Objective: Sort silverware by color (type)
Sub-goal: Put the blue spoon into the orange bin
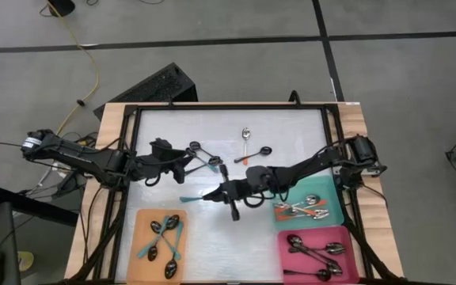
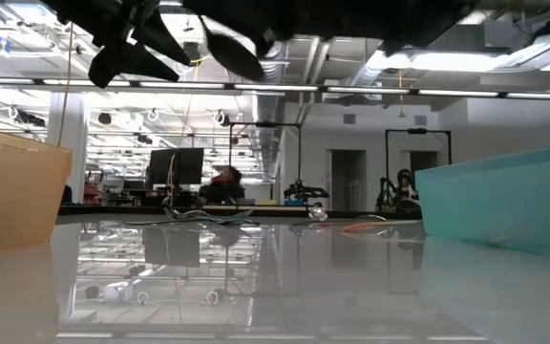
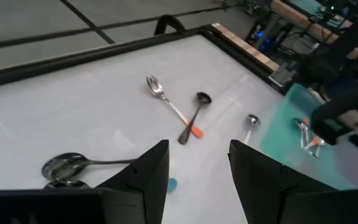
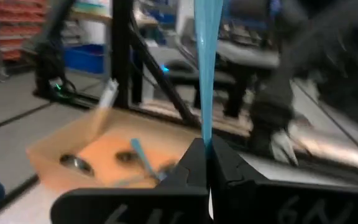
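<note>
The white-topped, wood-edged bench (image 1: 228, 119) carries three flat trays along its near edge: an orange tray (image 1: 142, 220) at the left, a teal tray (image 1: 331, 190) at the right, and a pink tray (image 1: 291, 261) just below the teal one. The two dark arms reach in from either side and meet over the middle of the bench. The left claw (image 1: 188, 162) hangs above the left-centre of the bench with its two fingers (image 3: 148, 171) standing partly apart and nothing between them. The right claw (image 1: 216, 194) sits near the bench's middle, closed tight on the teal-blue handle of a small spoon (image 1: 192, 199), whose handle sticks out toward the orange tray; in the right wrist view that teal handle (image 4: 205, 62) rises straight up from between the pinched fingertips. The orange tray holds a cluster of teal-handled spoons (image 1: 165, 237); the teal tray holds orange-red-handled spoons (image 1: 303, 210); the pink tray holds plain dark metal spoons (image 1: 315, 252). Loose on the far part of the bench lie a silver spoon with an orange-red tip (image 3: 169, 106), a dark spoon (image 3: 194, 112) crossing it, and a few more dark-bowled spoons (image 1: 200, 152) close beside the left claw.
</note>
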Motion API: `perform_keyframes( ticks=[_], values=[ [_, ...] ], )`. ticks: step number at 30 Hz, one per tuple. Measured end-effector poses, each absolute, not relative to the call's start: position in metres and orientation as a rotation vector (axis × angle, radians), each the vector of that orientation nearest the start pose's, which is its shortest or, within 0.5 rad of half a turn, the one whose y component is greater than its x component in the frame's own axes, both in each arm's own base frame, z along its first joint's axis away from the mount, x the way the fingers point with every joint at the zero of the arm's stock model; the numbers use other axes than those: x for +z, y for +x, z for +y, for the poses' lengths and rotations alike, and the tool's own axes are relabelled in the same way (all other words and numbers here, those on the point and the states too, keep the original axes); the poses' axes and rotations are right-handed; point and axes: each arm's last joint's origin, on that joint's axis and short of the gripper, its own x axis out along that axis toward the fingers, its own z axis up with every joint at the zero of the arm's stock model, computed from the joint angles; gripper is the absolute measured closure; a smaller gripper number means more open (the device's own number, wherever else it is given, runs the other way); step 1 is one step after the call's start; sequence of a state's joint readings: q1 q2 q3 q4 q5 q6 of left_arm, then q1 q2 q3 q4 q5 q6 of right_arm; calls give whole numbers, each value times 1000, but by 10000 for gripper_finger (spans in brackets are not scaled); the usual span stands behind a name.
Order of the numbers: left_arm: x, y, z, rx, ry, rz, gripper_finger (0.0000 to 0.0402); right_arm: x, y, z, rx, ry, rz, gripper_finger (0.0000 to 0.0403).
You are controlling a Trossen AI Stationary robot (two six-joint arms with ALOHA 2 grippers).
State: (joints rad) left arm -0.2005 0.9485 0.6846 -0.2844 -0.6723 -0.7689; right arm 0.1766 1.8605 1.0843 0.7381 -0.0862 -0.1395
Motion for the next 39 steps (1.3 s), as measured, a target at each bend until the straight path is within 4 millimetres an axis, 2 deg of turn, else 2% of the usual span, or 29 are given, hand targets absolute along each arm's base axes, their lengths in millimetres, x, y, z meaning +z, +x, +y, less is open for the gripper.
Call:
perform_keyframes(
  ticks=[3,5,7,9,14,19,22,28,34,39],
  values=[
    [265,195,-22,605,-512,299,251,238,414,75,348,-167,-12,398],
    [265,196,-22,599,-514,300,251,247,433,79,380,-190,-50,398],
    [265,196,-22,598,-509,302,251,250,444,83,436,-201,-8,398],
    [265,196,-22,596,-500,304,251,252,463,88,494,-229,-15,397],
    [270,185,-22,501,-472,355,251,249,483,98,562,-300,-19,397],
    [278,172,-23,361,-519,378,251,240,494,103,747,-287,-48,397],
    [296,158,-23,234,-577,337,251,230,503,104,759,-285,-46,397],
    [339,125,-16,165,-630,133,251,223,530,102,790,-279,-82,397],
    [355,92,-7,204,-620,-19,251,212,559,107,865,-231,-52,397],
    [360,67,0,241,-639,-112,251,203,573,109,897,-234,-2,397]
  ],
)
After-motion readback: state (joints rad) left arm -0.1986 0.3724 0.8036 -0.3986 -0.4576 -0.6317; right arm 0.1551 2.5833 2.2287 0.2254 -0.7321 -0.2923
